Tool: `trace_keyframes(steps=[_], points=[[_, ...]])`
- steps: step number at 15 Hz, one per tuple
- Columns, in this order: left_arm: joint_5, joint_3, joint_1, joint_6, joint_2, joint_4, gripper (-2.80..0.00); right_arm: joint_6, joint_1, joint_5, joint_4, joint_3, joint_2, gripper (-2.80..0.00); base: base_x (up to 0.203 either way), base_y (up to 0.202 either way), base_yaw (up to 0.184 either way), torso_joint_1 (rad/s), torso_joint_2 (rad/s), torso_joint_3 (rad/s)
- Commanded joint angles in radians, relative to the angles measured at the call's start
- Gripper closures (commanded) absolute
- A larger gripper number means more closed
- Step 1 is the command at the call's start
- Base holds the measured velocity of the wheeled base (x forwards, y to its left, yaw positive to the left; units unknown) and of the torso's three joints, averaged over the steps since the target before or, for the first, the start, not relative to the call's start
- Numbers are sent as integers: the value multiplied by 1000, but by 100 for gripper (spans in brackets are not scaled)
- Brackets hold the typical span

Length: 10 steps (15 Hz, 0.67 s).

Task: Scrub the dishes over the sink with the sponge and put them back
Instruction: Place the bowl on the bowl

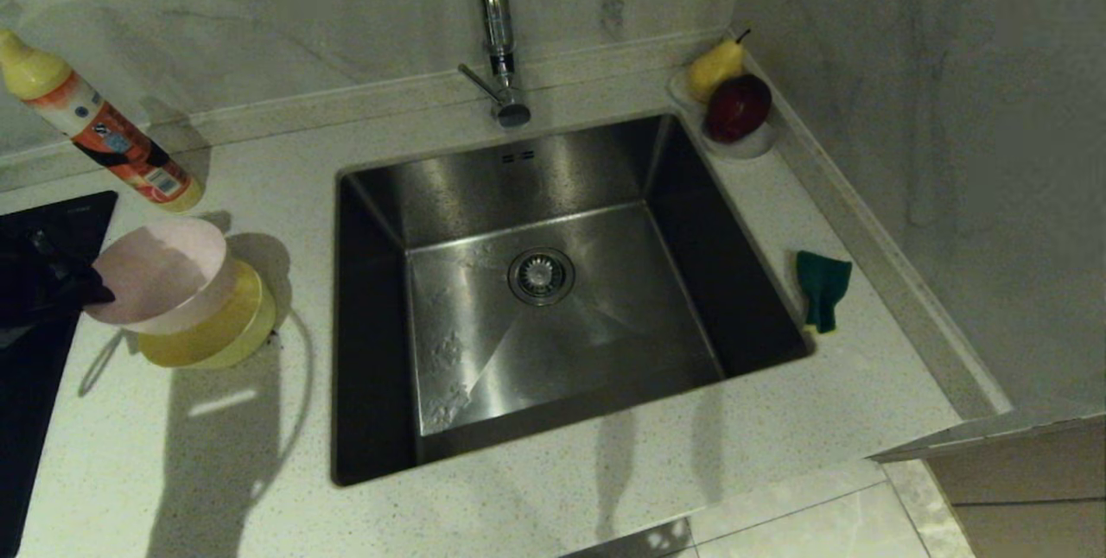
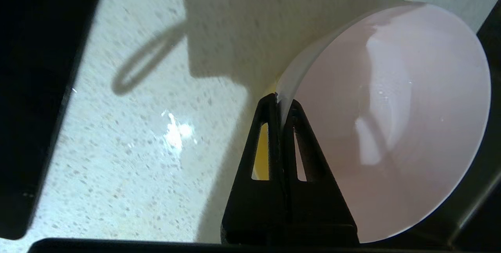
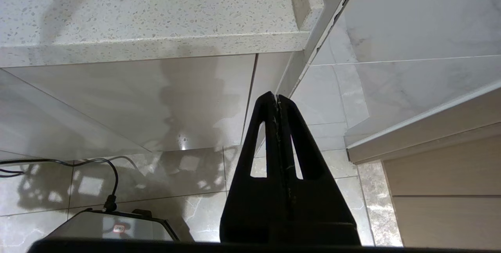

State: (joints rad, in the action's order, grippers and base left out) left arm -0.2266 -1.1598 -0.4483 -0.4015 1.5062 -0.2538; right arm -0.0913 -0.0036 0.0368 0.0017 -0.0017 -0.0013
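Note:
My left gripper (image 1: 93,292) is shut on the rim of the pale pink bowl (image 1: 160,275), which is tipped up above the yellow bowl (image 1: 216,329) on the counter left of the sink (image 1: 553,282). In the left wrist view the fingers (image 2: 280,102) pinch the pink bowl's (image 2: 391,120) edge, and a strip of the yellow bowl (image 2: 263,155) shows behind them. The sponge (image 1: 821,286), green side up, lies on the counter right of the sink. My right gripper (image 3: 277,98) hangs shut and empty below the counter edge, outside the head view.
A tall chrome tap (image 1: 497,31) stands behind the sink. A white dish with a pear and a red apple (image 1: 737,107) sits at the back right corner. A bottle (image 1: 99,126) stands at the back left. A black hob (image 1: 43,282) borders the counter's left.

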Motion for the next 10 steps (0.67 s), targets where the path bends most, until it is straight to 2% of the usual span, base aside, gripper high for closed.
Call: trace_keyframes(steps=[1,3,6,10], points=[[-1,19,11,-3,0,-1,0,-1,-1,1,0,0,0,0,0,0,0,0,0,0],[0,48,14,-3,1,16,0,-1,1,1,0,0,0,0,0,0,0,0,0,0],[4,131,31,-13,12,162,0,-1,0,2,0,0,0,0,0,0,0,0,0,0],[8,133,34,-16,11,177,0,-1,0,1,0,0,0,0,0,0,0,0,0,0]])
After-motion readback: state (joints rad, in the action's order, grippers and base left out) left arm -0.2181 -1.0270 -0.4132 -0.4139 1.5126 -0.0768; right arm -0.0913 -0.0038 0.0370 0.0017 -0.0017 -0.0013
